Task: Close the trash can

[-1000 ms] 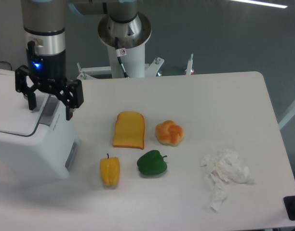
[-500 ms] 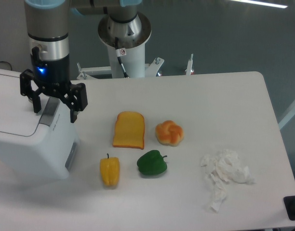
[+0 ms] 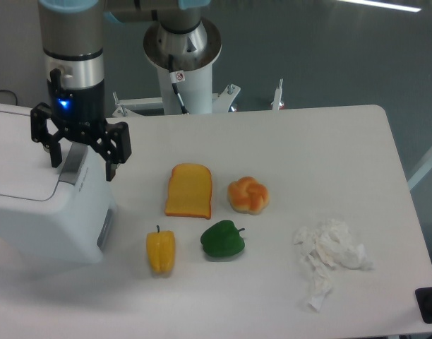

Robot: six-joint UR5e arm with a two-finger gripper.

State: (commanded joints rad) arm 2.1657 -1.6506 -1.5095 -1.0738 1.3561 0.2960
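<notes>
Trash can (image 3: 46,212) sits at the left edge of the surface (image 3: 308,148), a large white boxy bin partly cut off by the frame, its flat lid lying level on top and its grey latch tab facing the robot's side. The lid looks down already, so the closing appears done or nearly so, though whether the latch has caught cannot be told from this angle.

The hand (image 3: 82,157) hangs just above the bin's right rear corner, over the latch tab, with its two dark fingers spread wide and nothing between them. That placement makes sense for pressing a lid down with the fingers astride the tab; whether the fingertips touch the lid is unclear.

Out to the right, well apart from the bin, lie play foods that have no part in the job: a slice of bread (image 3: 189,190), a knotted bun (image 3: 248,195) just beside it, a yellow pepper (image 3: 160,251) and a green pepper (image 3: 222,239) in front. Farther right is a crumpled white tissue (image 3: 329,258). None blocks the arm's way.
</notes>
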